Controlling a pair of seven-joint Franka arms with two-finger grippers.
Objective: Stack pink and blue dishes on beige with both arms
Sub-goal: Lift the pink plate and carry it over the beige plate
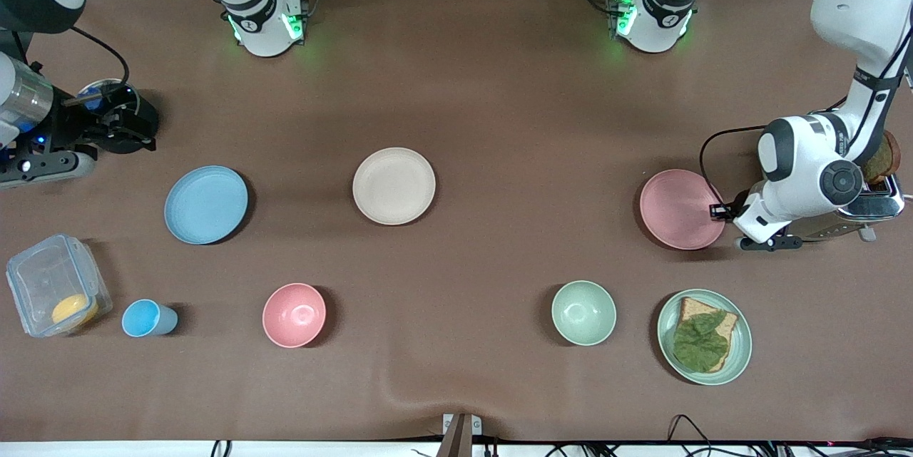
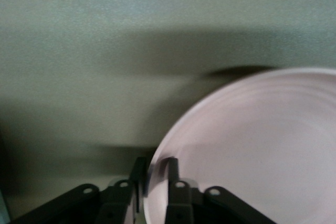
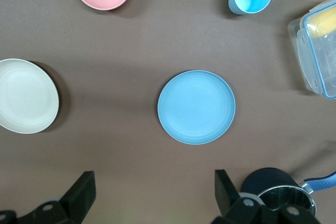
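Left gripper (image 2: 156, 182) has its jaws closing on the rim of the pink plate (image 1: 681, 209), which lies flat on the counter (image 1: 499, 100) at the left arm's end, just beside a chrome toaster (image 1: 866, 211). Right gripper (image 3: 152, 192) hangs over the counter near the blue plate (image 1: 206, 204), jaws spread wide, holding nothing. Beige plate (image 1: 394, 185) sits between the two, bare.

Risk, as I judge it: the bite will be thin, on a low smooth rim, so the pink plate may pivot or slip out on lifting. The toaster stands close to the arm's elbow.

All three plates: round, matte, shallow, equal in size. The counter cover is brown and slightly rumpled.
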